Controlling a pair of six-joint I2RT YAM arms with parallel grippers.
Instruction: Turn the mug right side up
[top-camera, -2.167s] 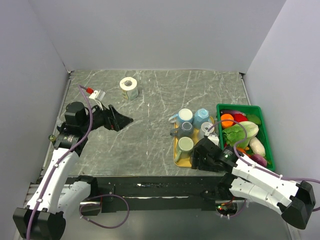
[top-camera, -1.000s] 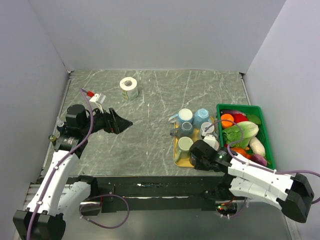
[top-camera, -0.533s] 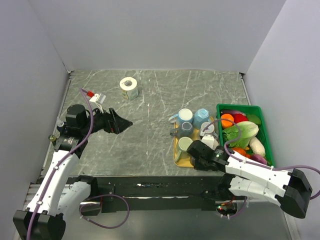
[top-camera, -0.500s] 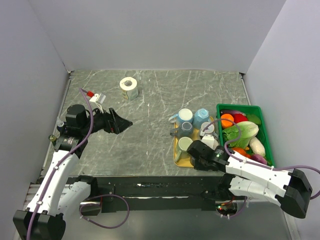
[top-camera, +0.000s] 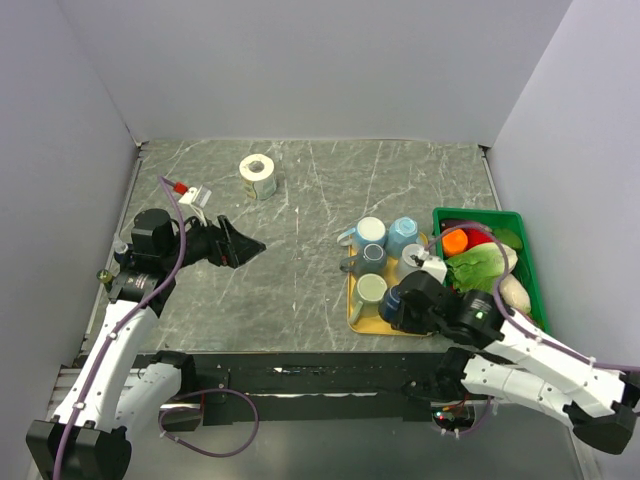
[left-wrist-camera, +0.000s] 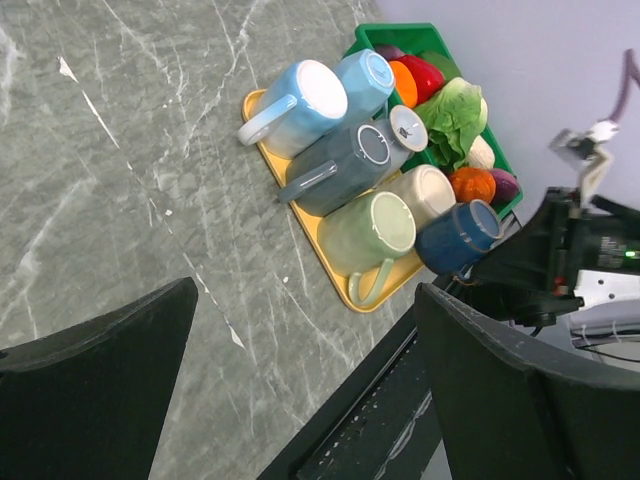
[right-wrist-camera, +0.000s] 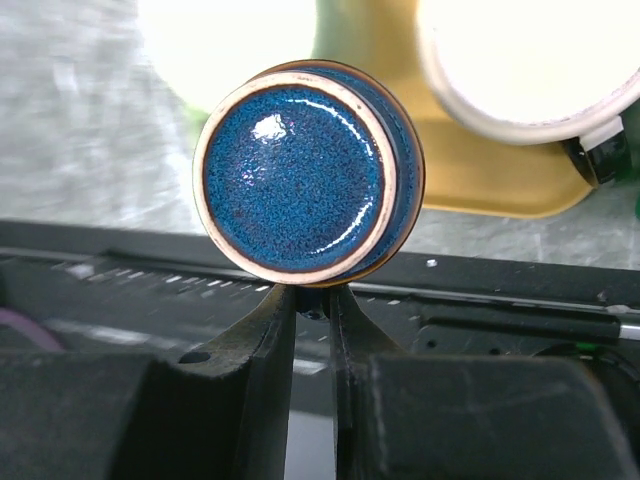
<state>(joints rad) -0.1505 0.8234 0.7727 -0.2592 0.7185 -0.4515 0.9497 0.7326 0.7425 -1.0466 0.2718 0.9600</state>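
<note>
The dark blue mug (right-wrist-camera: 305, 180) hangs off the front right corner of the yellow tray (top-camera: 352, 312), with its round glossy end facing the right wrist camera. My right gripper (right-wrist-camera: 312, 300) is shut on the mug's handle just beneath that face. In the top view the mug (top-camera: 393, 300) sticks out to the left of the right gripper (top-camera: 408, 304). In the left wrist view the mug (left-wrist-camera: 458, 237) lies on its side in the black fingers. My left gripper (top-camera: 250, 243) stands open over bare table at the left, holding nothing.
On the tray stand two light blue mugs (top-camera: 371, 232), a grey mug (top-camera: 373, 258), a pale green mug (top-camera: 371, 290) and a cream one (left-wrist-camera: 425, 190). A green basket (top-camera: 533, 272) of vegetables is to the right. A tape roll (top-camera: 258, 176) lies at the back left.
My right gripper has closed on the blue mug's handle and lifted it off the tray, moving slightly right. The left arm has not moved.
</note>
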